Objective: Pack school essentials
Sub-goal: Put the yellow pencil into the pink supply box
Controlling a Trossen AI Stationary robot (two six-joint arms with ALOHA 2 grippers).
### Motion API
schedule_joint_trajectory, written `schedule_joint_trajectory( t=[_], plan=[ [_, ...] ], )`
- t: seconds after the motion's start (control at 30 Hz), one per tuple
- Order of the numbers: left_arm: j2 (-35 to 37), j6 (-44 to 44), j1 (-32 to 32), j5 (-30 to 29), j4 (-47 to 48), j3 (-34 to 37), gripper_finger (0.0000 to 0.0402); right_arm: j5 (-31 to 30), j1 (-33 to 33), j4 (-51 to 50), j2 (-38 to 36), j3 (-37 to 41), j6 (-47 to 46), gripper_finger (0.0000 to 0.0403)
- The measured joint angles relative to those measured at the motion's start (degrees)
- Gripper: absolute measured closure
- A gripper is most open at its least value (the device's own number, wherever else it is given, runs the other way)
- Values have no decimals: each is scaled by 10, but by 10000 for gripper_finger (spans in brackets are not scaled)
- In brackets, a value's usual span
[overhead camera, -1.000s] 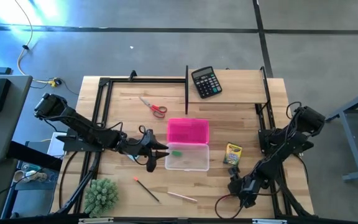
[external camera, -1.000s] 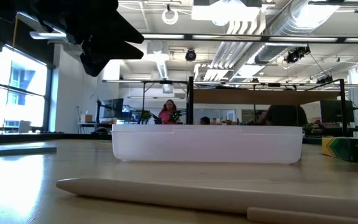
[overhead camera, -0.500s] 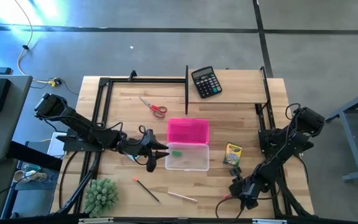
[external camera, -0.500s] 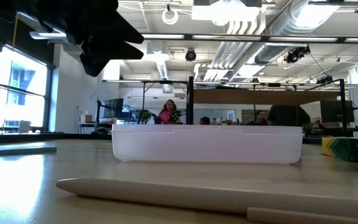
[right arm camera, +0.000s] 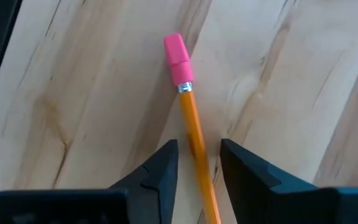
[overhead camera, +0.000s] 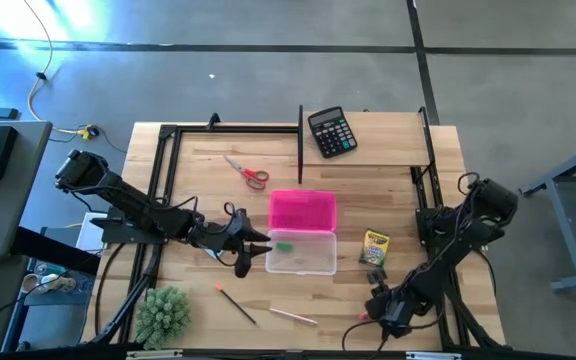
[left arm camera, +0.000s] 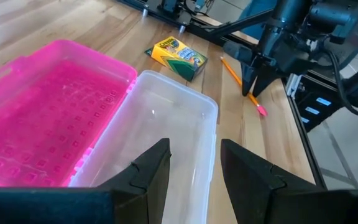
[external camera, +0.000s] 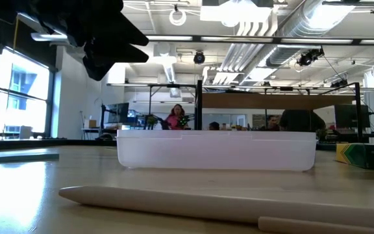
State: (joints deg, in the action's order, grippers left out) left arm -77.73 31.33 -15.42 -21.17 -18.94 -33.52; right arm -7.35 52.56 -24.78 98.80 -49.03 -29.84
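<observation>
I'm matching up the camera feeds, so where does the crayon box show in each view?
High view: crayon box, right of the clear case.
Low view: far right edge, beside the case.
Left wrist view, beyond the case.
Right wrist view: not in it.
Shared landmark: the clear case.

Beyond my wooden table (external camera: 18, 188) I see an open workshop: white ducts and pipes (external camera: 284, 23) along the ceiling, a bright window (external camera: 18, 97) at the left, grey concrete floor (overhead camera: 268, 70), and a seated person (external camera: 174, 118) far back.
</observation>
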Motion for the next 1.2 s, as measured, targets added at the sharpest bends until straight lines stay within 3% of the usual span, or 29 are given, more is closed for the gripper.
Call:
schedule_joint_trajectory(
  t=[0.53,1.03,1.2],
  plan=[
    [0,0,0,0,6,0,271,-6,1,-55,37,-53,18,381],
    [0,0,0,28,11,0,271,-17,0,-80,41,-86,12,390],
    [0,-2,0,28,18,0,271,-79,-7,-93,43,-116,-14,391]
  ],
)
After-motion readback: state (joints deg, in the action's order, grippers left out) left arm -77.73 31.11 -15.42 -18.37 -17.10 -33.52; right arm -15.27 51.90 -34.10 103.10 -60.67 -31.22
